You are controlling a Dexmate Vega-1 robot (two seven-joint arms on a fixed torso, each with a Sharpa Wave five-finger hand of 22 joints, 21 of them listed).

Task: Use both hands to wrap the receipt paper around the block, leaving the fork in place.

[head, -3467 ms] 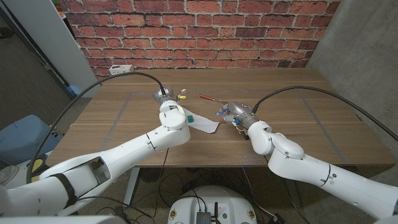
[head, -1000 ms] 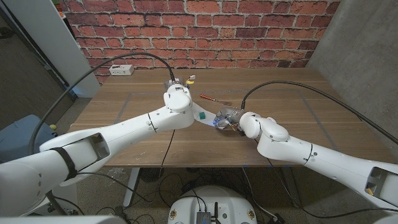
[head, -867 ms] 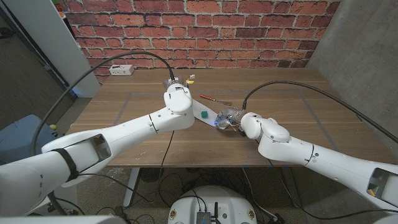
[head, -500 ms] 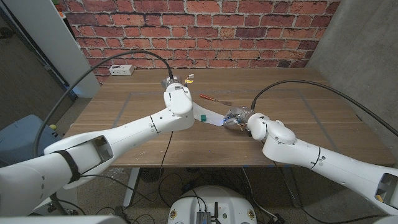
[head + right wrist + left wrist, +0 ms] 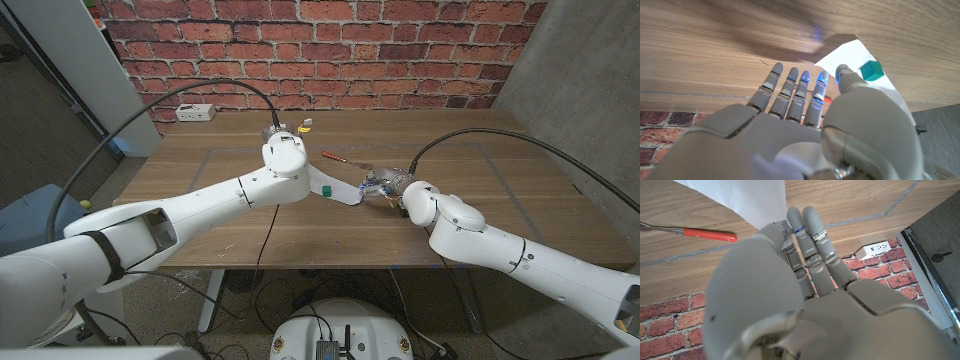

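block (image 5: 326, 187): on paper (image 5: 343, 191), mid-table, unwrapped
left hand (image 5: 790, 245): fingers at paper's end, hold unclear
right hand (image 5: 805, 95): fingers extended, empty
fork (image 5: 337, 158): just beyond paper
step: gripping paper ends
next: fold paper over block

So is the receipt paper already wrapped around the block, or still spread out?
Still spread: the receipt paper is open, its left end raised off the table, with the green block sitting uncovered on it.
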